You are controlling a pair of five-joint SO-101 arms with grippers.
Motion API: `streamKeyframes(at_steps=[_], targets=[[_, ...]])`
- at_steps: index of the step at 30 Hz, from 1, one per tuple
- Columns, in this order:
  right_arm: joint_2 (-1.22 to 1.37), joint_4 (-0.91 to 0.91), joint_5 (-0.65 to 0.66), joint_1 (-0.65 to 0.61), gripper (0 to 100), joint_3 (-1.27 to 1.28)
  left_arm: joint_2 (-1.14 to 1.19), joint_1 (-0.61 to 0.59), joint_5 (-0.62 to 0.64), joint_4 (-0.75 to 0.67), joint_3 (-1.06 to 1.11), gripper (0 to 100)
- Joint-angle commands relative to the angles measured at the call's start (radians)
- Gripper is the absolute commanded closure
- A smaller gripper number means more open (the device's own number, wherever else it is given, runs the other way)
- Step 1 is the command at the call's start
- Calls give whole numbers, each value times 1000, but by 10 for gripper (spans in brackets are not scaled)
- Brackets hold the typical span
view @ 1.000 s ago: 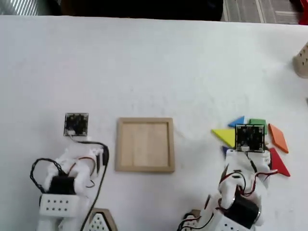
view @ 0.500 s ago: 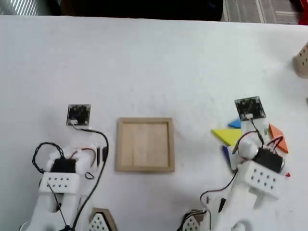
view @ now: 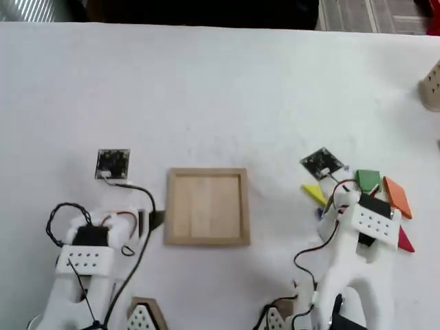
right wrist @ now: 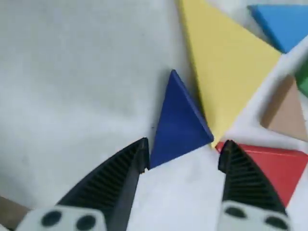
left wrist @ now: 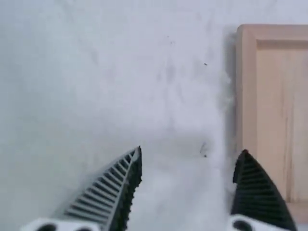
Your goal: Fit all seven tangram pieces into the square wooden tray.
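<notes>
The square wooden tray [view: 206, 206] lies empty at the table's middle. The tangram pieces cluster at the right: yellow triangle [view: 313, 192], green piece [view: 368, 180], orange piece [view: 397, 196], red triangle [view: 405, 240]. My right arm stands over this cluster. In the right wrist view my right gripper [right wrist: 184, 151] is open, its fingertips on either side of the base corner of a dark blue triangle [right wrist: 178, 125], with the yellow triangle [right wrist: 221, 82], a red triangle [right wrist: 274, 163] and a light blue piece [right wrist: 284, 24] beside it. My left gripper [left wrist: 187, 168] is open over bare table beside the tray [left wrist: 274, 110].
A tan piece [right wrist: 286, 113] lies between the yellow and red ones. A pale perforated object [view: 431, 86] stands at the table's right edge. White table stretches wide behind the tray.
The right arm has stretched out over the pieces and swung left, its wrist now angled toward the yellow and blue triangles. The left arm reached slightly forward and down at first, then kept still.
</notes>
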Motion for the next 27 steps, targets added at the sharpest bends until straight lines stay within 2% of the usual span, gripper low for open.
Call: streamKeyframes(at_steps=[1,17,22,27], targets=[[-1,-114,11,-10,759,43,4,-8,-5,-14,-54,699],[4,-283,15,31,761,143,4,-8,-5,-14,-52,699],[-5,-297,123,44,762,203,4,-8,-5,-14,-52,699],[2,-295,166,85,762,204,4,-7,-6,-14,-52,699]])
